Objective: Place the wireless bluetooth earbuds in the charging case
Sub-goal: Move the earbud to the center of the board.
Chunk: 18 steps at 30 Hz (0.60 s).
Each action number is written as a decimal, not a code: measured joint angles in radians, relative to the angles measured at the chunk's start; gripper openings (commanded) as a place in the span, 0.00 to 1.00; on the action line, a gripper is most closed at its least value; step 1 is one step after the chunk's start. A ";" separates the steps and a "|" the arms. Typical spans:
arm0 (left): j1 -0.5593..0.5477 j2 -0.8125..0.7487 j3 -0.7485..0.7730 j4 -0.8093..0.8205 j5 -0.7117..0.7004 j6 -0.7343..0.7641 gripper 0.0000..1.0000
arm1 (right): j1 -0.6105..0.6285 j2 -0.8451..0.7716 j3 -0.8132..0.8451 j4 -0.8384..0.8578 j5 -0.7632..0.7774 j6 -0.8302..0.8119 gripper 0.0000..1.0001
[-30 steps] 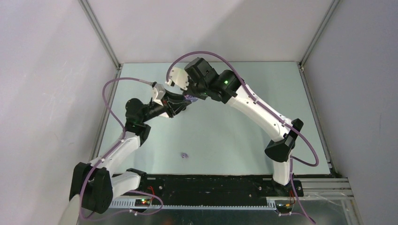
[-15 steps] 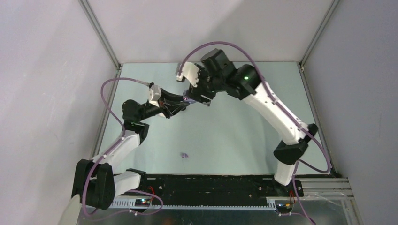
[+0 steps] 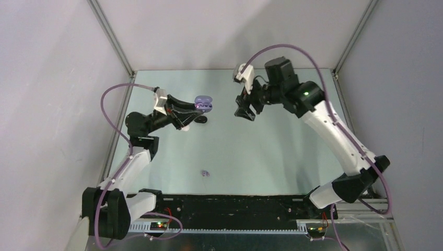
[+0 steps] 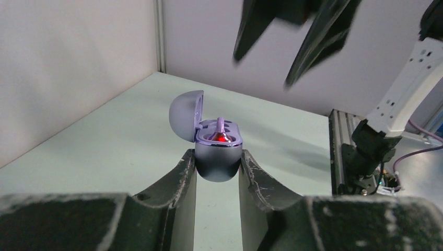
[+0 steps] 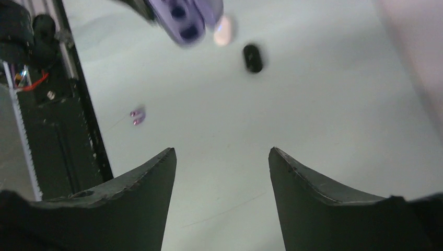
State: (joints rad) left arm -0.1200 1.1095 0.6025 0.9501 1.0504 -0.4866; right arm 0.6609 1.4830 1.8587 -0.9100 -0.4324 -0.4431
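Observation:
My left gripper [image 3: 197, 109] [image 4: 218, 163] is shut on the lower body of a lavender charging case [image 3: 203, 102] [image 4: 218, 154] and holds it above the table. The case's lid [image 4: 185, 113] stands open. One lavender earbud [image 4: 220, 127] sits in it with its stem up, over a red light. Another lavender earbud [image 3: 205, 173] [image 5: 137, 116] lies loose on the table near the front. My right gripper [image 3: 244, 110] [image 5: 222, 152] hangs open and empty to the right of the case, apart from it. The case [image 5: 183, 20] shows blurred at the top of the right wrist view.
A black oval case [image 5: 252, 57] [image 3: 200, 119] and a white-pink oval case [image 5: 223, 29] lie on the table below the held case. White walls with metal posts [image 3: 111, 39] close in the table. A black rail [image 3: 235, 206] runs along the near edge.
My right gripper has opened and pulled back to the right, away from the case. My left gripper has shifted the case slightly left and up, still shut on it.

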 measured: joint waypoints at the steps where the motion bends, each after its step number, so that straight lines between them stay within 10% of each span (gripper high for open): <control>1: 0.006 -0.016 0.008 -0.015 -0.001 -0.016 0.00 | -0.012 -0.001 -0.055 0.023 -0.022 0.007 0.64; 8: 0.042 -0.135 0.058 -0.178 -0.008 -0.055 0.00 | 0.028 0.104 -0.280 0.127 -0.126 0.021 0.37; 18: 0.084 -0.310 0.065 -0.372 -0.048 -0.056 0.00 | 0.137 0.283 -0.402 0.209 -0.214 -0.006 0.36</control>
State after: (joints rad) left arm -0.0360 0.7994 0.6674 0.5785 1.0023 -0.5423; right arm 0.7975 1.7664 1.4563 -0.7010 -0.6460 -0.4496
